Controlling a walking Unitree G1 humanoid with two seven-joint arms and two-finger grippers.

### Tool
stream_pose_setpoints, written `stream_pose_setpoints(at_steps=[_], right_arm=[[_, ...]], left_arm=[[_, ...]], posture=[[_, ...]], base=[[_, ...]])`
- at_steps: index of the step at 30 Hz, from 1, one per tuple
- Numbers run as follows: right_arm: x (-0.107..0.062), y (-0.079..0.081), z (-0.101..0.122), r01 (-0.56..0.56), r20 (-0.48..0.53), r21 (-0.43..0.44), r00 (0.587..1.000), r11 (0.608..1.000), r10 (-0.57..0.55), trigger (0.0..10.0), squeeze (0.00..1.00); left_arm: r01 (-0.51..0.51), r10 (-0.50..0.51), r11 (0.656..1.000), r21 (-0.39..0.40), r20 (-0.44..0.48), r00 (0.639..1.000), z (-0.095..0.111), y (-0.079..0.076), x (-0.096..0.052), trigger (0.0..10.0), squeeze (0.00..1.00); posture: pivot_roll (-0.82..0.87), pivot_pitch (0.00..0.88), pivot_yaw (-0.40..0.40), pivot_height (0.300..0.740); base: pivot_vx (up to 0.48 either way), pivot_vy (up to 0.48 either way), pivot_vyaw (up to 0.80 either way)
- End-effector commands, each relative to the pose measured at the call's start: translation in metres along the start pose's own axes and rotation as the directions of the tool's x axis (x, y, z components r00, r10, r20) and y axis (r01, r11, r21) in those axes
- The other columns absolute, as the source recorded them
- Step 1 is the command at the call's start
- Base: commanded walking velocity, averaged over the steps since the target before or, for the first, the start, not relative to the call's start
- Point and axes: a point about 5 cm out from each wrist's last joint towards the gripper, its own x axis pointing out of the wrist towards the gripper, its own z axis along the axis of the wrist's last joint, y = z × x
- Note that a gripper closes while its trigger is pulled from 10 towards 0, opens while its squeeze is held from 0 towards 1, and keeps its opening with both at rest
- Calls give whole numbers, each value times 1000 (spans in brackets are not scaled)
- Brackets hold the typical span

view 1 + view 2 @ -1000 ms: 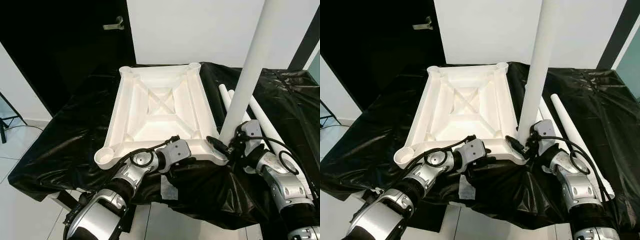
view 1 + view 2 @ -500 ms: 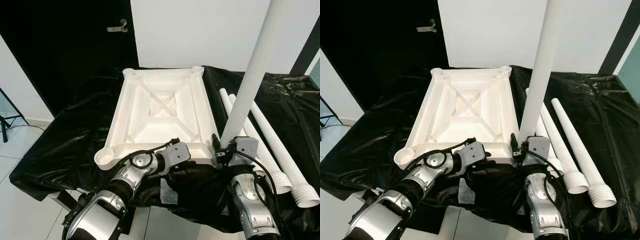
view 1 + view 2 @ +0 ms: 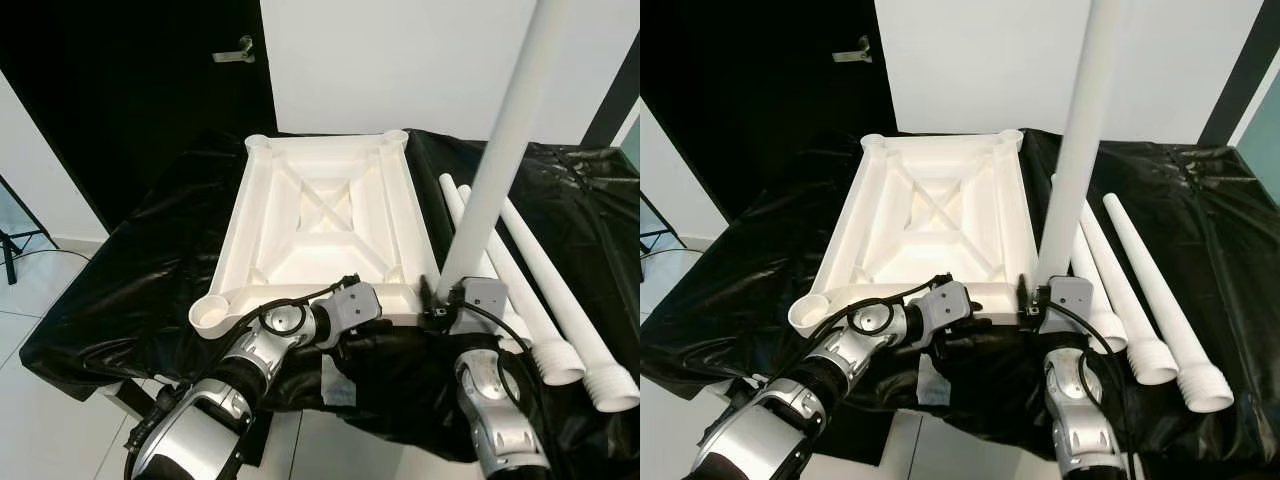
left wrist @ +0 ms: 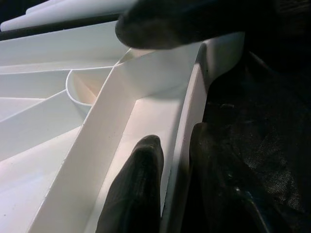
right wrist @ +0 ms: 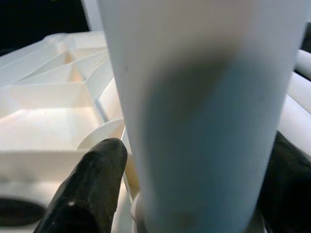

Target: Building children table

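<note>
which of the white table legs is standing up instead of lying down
The white tubular leg held by the right tool at the tabletop's near right corner stands upright; the other legs lie flat on the black sheet.

**Even indoor light, sharp head views, soft wrist close-ups**

The white ribbed plastic tabletop is brightly, evenly lit. Around it the glossy black plastic sheet shows pale sheen. Behind it, a white wall and a black door. In the wrist views, near black fingers and the white plastic tube blur.

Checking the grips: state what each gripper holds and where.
Right gripper clamps the upright white plastic leg near its base; left gripper pinches the white tabletop's near rim.
</note>
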Motion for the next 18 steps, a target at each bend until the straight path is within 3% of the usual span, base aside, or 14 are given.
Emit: stream_pose_setpoints(at_steps=[1,2,3,6,7,10,15,16,18], right_arm=[[0,9,-6,-53,-37,22,998,998,54,10000,1000],[1,10,-5,-130,-36,5,991,991,130,10000,0],[2,7,-3,-226,-34,-26,974,974,226,10000,0],[2,4,-1,-299,-39,-47,954,953,297,10000,0],[2,-2,2,-385,-46,-79,923,920,382,10000,0],[2,-6,4,-433,-53,-98,901,896,430,10000,0],[7,-32,13,-546,-111,-158,837,822,535,10000,0],[8,-35,13,-568,-123,-153,823,809,555,4275,0],[8,-36,13,-581,-129,-148,814,801,566,4275,0]], left_arm=[[156,-187,975,-161,-202,961,-52,-43,-5,10000,0],[156,-187,974,-162,-203,961,-53,-43,-6,10000,0],[155,-187,974,-163,-202,961,-53,-44,-5,10000,0],[154,-186,974,-164,-201,962,-52,-44,-5,10000,0],[154,-186,974,-163,-198,962,-51,-43,-4,10000,0],[155,-185,975,-163,-196,963,-50,-43,-3,10000,0],[158,-188,974,-161,-193,963,-49,-44,-1,10000,0],[157,-187,974,-162,-193,963,-50,-44,-1,10000,0],[157,-187,974,-162,-193,963,-50,-44,-1,10000,0]], posture=[[-23,0,20,740],[-25,0,19,740],[-26,0,17,740],[-27,0,17,740],[-30,0,17,740],[-30,0,16,740],[-35,0,14,740],[-33,0,12,740],[-33,0,12,740]], base=[[0,0,0],[0,0,0],[0,0,0],[0,0,0],[0,0,0],[0,0,0],[0,0,0],[0,0,0],[0,0,0]])
